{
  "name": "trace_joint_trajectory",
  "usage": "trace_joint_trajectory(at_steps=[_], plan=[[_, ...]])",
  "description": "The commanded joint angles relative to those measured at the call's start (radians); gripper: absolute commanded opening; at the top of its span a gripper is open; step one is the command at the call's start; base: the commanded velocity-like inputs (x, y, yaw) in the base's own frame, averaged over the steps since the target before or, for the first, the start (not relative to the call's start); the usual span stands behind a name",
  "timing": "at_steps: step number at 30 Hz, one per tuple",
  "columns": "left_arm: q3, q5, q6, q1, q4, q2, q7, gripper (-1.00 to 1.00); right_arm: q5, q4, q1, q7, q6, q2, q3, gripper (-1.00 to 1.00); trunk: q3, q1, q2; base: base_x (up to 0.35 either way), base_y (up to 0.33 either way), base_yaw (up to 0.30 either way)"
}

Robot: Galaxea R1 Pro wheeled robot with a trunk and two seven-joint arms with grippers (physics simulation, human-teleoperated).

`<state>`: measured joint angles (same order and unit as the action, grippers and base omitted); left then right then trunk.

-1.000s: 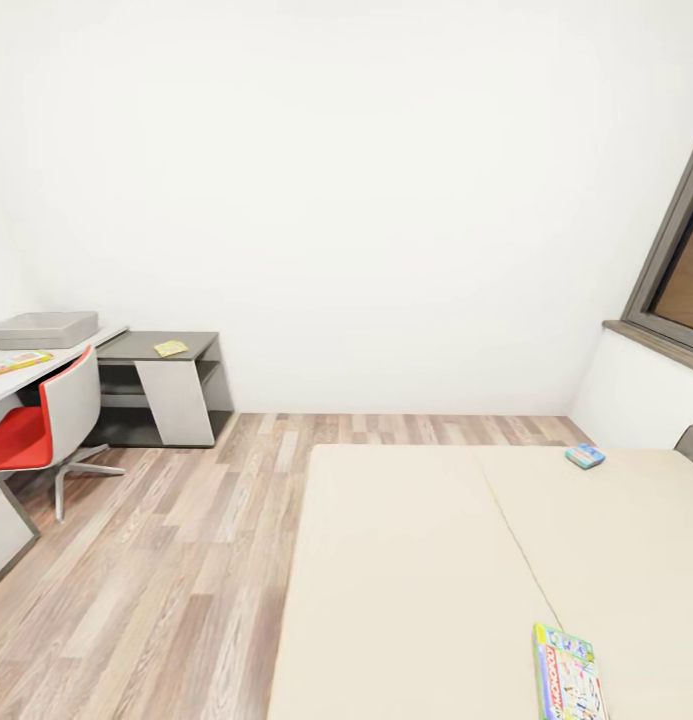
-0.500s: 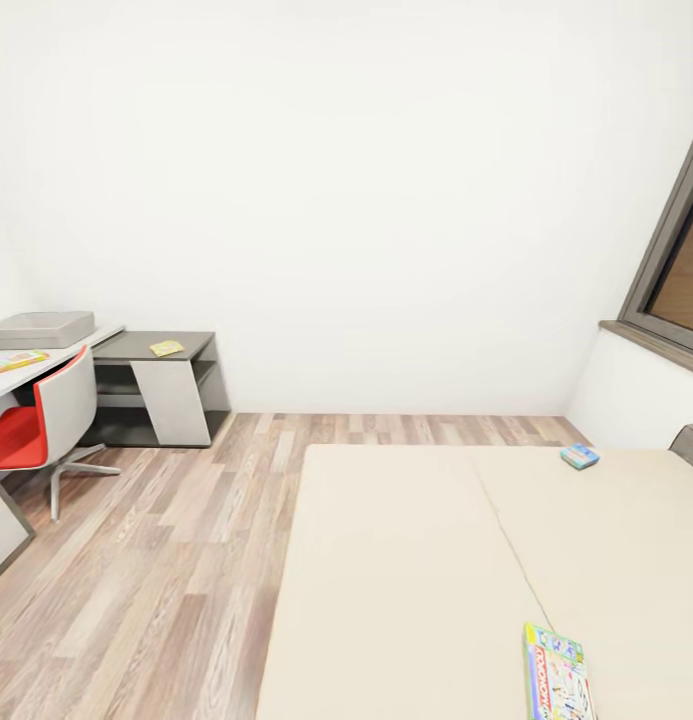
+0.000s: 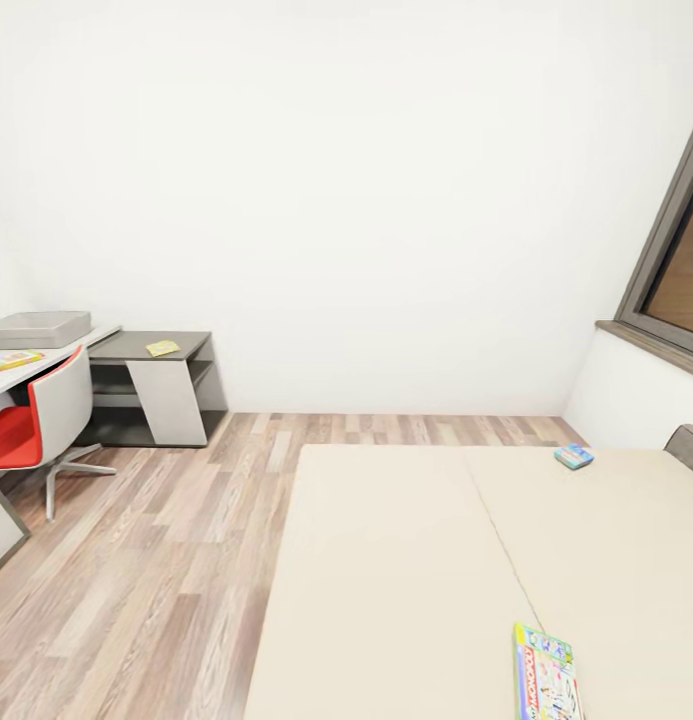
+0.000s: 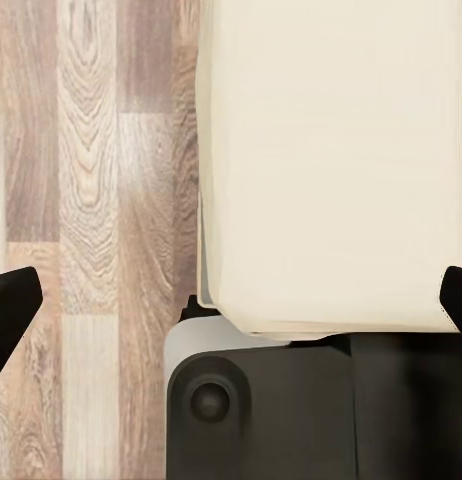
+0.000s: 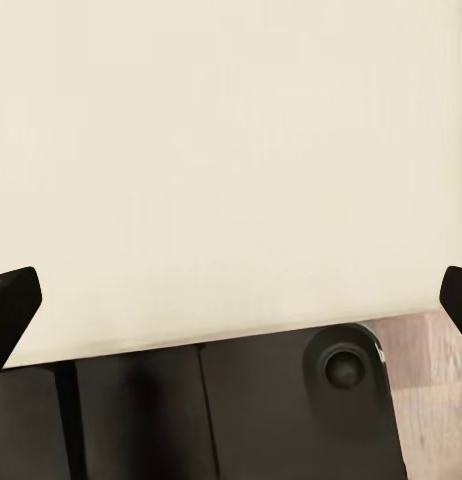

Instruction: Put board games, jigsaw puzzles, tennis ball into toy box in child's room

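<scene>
The near board game (image 3: 545, 677) on the bed (image 3: 406, 560) bears printed lettering too small to read.

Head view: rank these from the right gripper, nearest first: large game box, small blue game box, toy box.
The right gripper hangs open over the near edge of the bed, so the ranking is probably:
1. Large game box: near part of the bed, right side.
2. Small blue game box: far right of the bed.
3. Toy box: on the table, far left across the floor.
</scene>
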<state>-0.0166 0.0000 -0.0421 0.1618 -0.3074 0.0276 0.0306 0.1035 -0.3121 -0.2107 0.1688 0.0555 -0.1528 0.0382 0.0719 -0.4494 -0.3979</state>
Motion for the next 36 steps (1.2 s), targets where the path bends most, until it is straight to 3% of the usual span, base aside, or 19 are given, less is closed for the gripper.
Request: trace_joint_trajectory(at_steps=[1,36], plan=[[-0.002,0.000,-0.003,0.001,0.001,0.000,0.003,1.00,0.007,-0.002,0.000,0.002,0.004,-0.001,0.003,1.00,0.002,-0.001,-0.002,0.000,-0.083,0.000],[-0.002,0.000,-0.004,0.001,0.001,0.000,0.003,1.00,0.007,-0.002,0.000,0.002,0.004,-0.001,0.003,1.00,0.002,-0.001,-0.002,0.000,-0.082,0.000]])
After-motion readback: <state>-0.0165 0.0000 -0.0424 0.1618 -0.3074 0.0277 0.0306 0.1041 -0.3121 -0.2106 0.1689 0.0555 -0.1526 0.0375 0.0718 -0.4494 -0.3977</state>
